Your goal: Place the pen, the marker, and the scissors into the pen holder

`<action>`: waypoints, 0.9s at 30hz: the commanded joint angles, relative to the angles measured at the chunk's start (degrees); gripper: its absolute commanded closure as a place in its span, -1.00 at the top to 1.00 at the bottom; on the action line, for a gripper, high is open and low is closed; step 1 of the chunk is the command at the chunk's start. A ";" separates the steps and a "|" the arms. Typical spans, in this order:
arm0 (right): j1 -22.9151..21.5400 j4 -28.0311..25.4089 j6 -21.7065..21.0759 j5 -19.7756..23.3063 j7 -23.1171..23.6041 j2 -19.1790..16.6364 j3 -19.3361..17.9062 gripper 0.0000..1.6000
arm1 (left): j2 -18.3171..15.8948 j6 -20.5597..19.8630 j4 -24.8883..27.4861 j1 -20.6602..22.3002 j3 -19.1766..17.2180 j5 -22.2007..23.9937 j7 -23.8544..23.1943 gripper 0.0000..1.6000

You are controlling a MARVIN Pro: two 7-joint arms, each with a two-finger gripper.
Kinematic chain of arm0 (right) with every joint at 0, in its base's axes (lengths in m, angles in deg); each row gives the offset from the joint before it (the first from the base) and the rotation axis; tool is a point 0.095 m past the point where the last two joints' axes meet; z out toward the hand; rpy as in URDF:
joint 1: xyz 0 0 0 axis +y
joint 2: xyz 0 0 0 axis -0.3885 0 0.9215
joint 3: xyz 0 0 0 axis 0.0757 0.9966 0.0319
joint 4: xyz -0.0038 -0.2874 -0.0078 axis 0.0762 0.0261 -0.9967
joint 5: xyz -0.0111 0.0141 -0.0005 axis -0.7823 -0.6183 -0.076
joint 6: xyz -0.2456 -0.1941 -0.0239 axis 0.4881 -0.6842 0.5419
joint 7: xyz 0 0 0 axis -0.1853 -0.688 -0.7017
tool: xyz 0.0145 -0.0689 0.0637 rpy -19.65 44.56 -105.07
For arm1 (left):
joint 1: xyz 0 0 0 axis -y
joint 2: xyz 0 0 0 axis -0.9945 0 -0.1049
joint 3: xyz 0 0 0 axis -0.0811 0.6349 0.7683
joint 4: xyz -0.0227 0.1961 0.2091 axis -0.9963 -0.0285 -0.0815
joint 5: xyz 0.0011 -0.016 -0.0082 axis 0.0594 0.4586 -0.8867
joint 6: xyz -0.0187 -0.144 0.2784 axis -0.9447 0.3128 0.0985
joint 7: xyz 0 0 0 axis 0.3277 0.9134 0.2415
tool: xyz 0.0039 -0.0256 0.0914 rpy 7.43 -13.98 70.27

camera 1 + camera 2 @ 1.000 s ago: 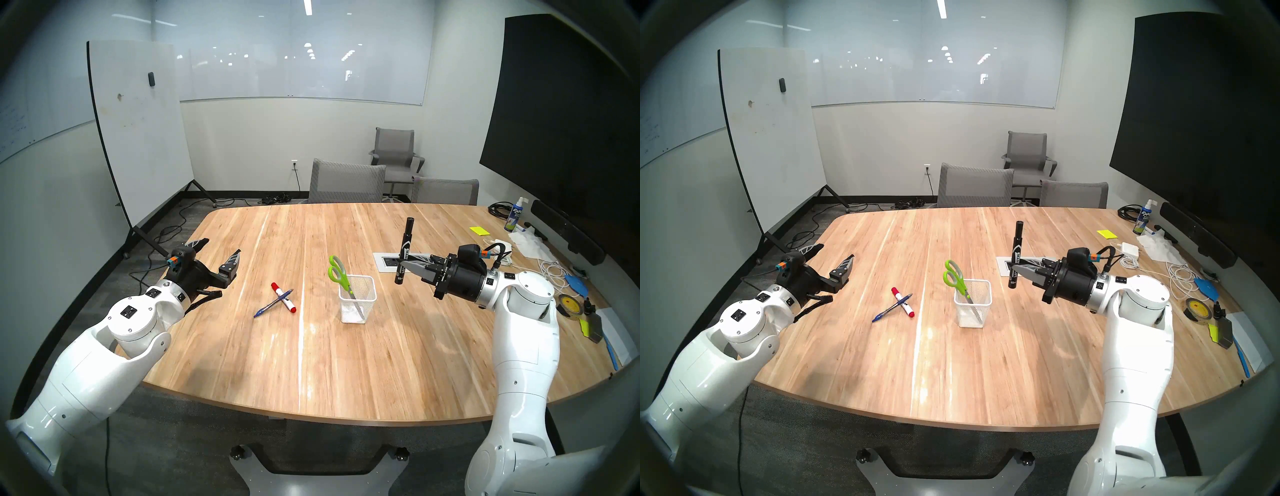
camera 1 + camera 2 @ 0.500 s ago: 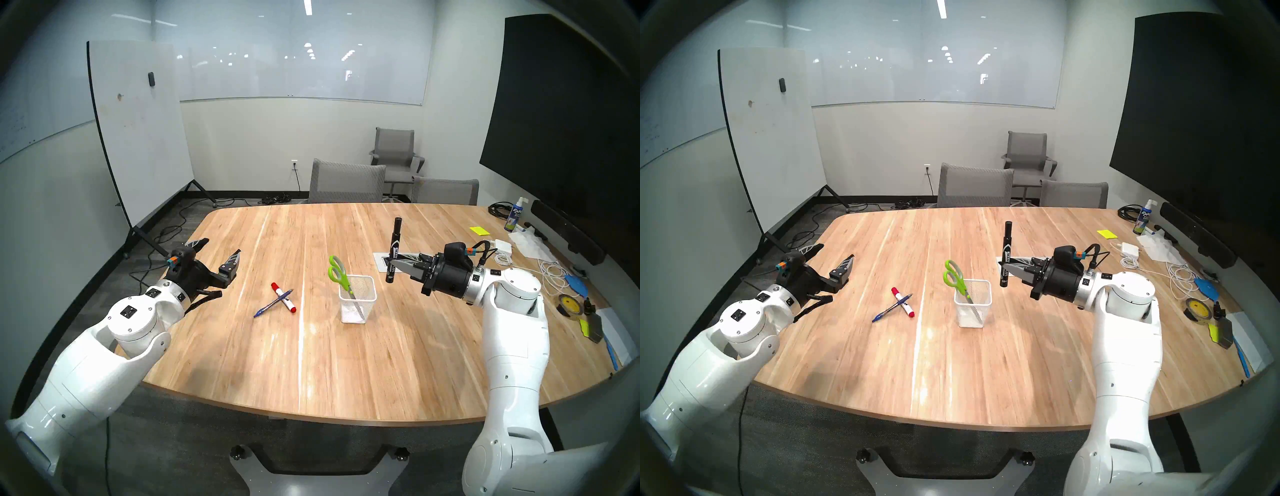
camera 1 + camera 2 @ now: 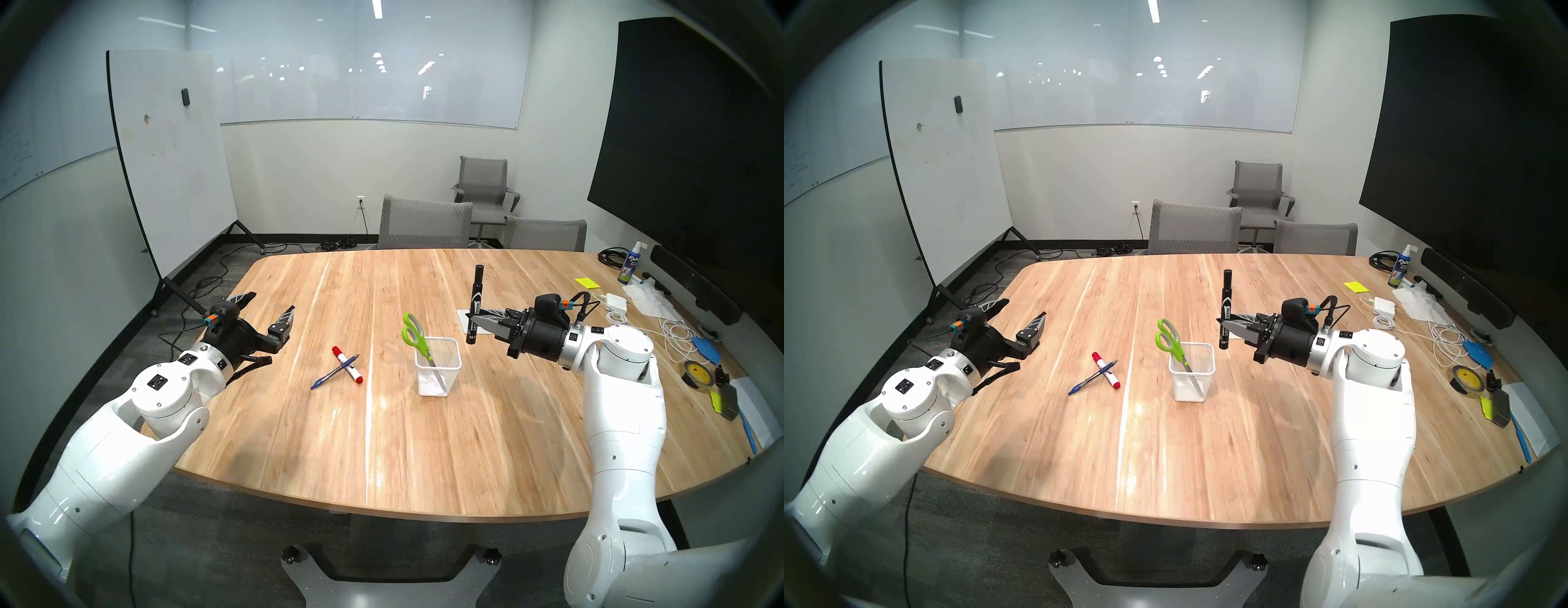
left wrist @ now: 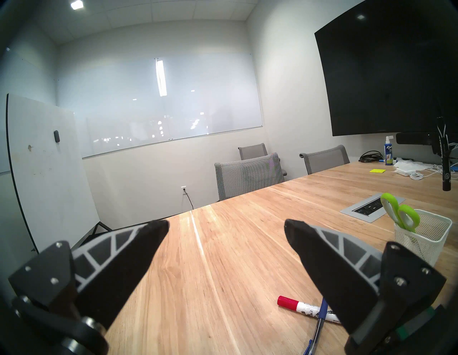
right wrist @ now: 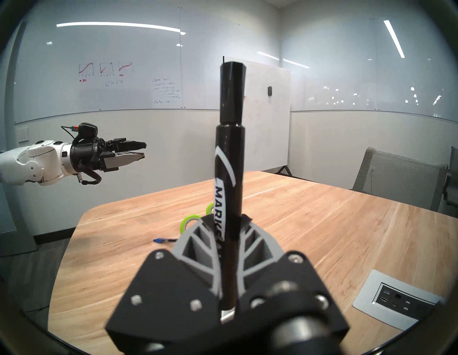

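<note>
One of three items was already home: the scissors (image 3: 413, 335) stood blades-down in the pen holder (image 3: 439, 373), green loops poking above its rim. Your right hand (image 3: 477, 321) was clamped on the black marker (image 3: 476, 302), held upright in the air, up and to the right of the holder in the head view and not yet over its mouth. Your left hand (image 3: 268, 309) hung with fingers wide apart and empty above the worktop (image 3: 382, 446). On the wood near it, the blue pen (image 3: 334, 372) lay crossed over a white marker with red ends (image 3: 348, 364). By the look of it, you were on the carry of the marker. The next move called for bringing its lower end over the free side of the mouth, clear of the scissor handles, then lowering before letting go. The pen remained for afterwards.
</note>
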 commanded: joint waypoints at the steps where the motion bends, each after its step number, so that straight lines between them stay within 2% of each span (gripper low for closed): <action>1: 0.45 -2.07 -1.08 0.14 -0.14 1.00 0.48 -1.00 | 0.03 0.57 1.13 0.55 -0.47 -0.03 0.02 1.00; 12: 1.89 -2.77 -1.88 -0.60 -1.35 2.07 1.66 -1.00 | 0.00 0.58 1.13 0.56 -0.44 -0.01 0.04 1.00; 27: 1.90 -0.61 -1.61 -1.35 -3.34 2.73 3.12 -1.00 | -0.05 0.61 1.13 0.57 -0.40 0.03 0.08 1.00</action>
